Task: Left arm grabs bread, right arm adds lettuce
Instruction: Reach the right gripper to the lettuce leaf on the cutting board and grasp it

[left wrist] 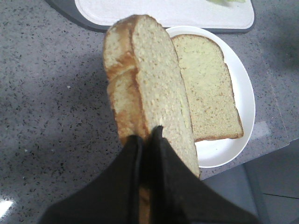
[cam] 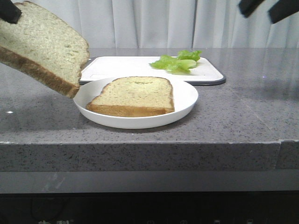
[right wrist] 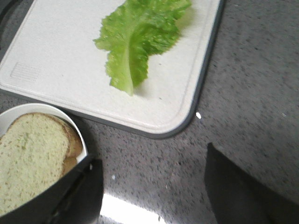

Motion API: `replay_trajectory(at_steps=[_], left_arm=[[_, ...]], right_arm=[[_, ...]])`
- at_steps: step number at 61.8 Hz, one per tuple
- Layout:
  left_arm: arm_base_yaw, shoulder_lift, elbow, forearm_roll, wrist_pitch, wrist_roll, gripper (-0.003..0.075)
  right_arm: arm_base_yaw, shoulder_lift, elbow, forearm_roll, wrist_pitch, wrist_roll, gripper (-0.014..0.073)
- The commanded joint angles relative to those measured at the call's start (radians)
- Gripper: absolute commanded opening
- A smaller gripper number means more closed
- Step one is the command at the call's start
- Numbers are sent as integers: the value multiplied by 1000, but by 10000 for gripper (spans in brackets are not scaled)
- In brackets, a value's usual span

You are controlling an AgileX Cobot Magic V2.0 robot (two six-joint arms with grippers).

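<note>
My left gripper point(left wrist: 147, 135) is shut on the thick bread slice point(cam: 42, 46), holding it tilted in the air left of the plate; it shows edge-on in the left wrist view point(left wrist: 149, 84). A thinner slice point(cam: 135, 95) lies flat on the white plate point(cam: 187, 100). The lettuce point(cam: 180, 61) lies on the white cutting board point(cam: 121, 67), also in the right wrist view point(right wrist: 138, 37). My right gripper point(right wrist: 152, 161) is open and empty, high above the counter to the right of the board, its fingers point(cam: 282, 9) at the top right of the front view.
The grey speckled counter point(cam: 243, 112) carries the plate near its front edge and the board behind it. A white curtain point(cam: 154, 23) hangs at the back. The counter's front edge drops off just before the plate.
</note>
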Motion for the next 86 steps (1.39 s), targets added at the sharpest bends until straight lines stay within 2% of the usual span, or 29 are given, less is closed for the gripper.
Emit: replay_trajectory(at_steps=[1, 17, 31, 45, 66, 86], left_arm=[[4, -22, -28, -47, -40, 1, -20], [4, -22, -28, -47, -40, 1, -20], [4, -22, -28, -47, -40, 1, -20], [4, -22, -28, -47, -40, 1, -20], [4, -22, -28, -47, -40, 1, -20], [4, -22, -28, -47, -40, 1, -20]], right_arm=[[0, 53, -101, 118, -17, -86, 489], [-7, 313, -362, 244, 65, -169, 489], [-11, 519, -567, 284, 94, -171, 489], [-11, 646, -714, 310, 87, -171, 489], [-11, 689, -745, 342, 56, -171, 489], [-6, 707, -745, 379, 99, -171, 486]])
